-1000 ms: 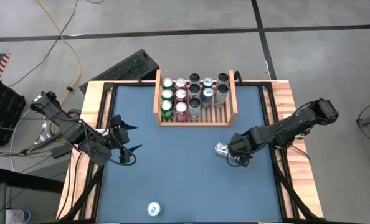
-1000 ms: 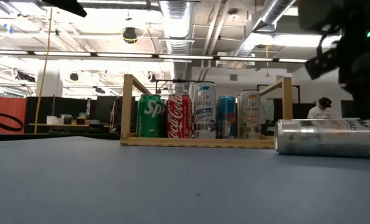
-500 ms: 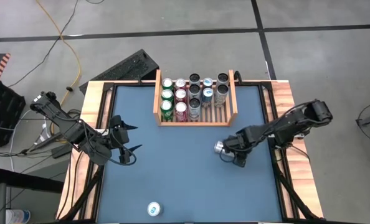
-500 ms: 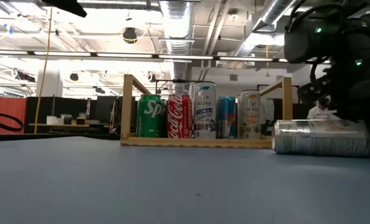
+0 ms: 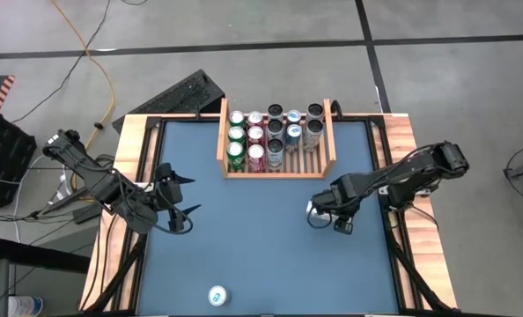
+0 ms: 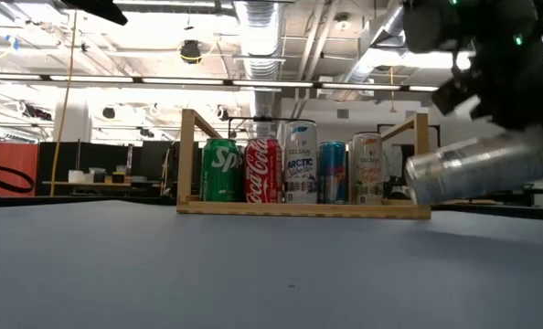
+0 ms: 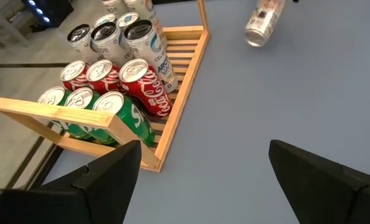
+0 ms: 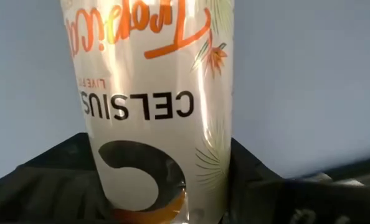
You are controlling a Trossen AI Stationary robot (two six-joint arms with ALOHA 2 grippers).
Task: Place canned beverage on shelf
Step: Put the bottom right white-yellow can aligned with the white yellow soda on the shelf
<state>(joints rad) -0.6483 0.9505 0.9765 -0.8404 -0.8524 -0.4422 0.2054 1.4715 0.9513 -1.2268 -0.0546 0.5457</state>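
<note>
From above, we see the right end effector (image 5: 325, 214) clamped on a silver Celsius can (image 5: 313, 210) over the blue tabletop (image 5: 244, 229), in front of the light-wood slatted shelf (image 5: 276, 169) stocked with cans. The left end effector (image 5: 180, 203) waits spread near the left edge.

At table height, the can (image 6: 477, 169) hangs tilted, clear of the surface.

Our right wrist view shows the can (image 8: 154, 106) pinched between dark fingers (image 8: 42, 180).

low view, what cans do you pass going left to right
green sprite can → red coca-cola can → white celsius can → blue can → pale can → silver can, tilted off the table
</note>
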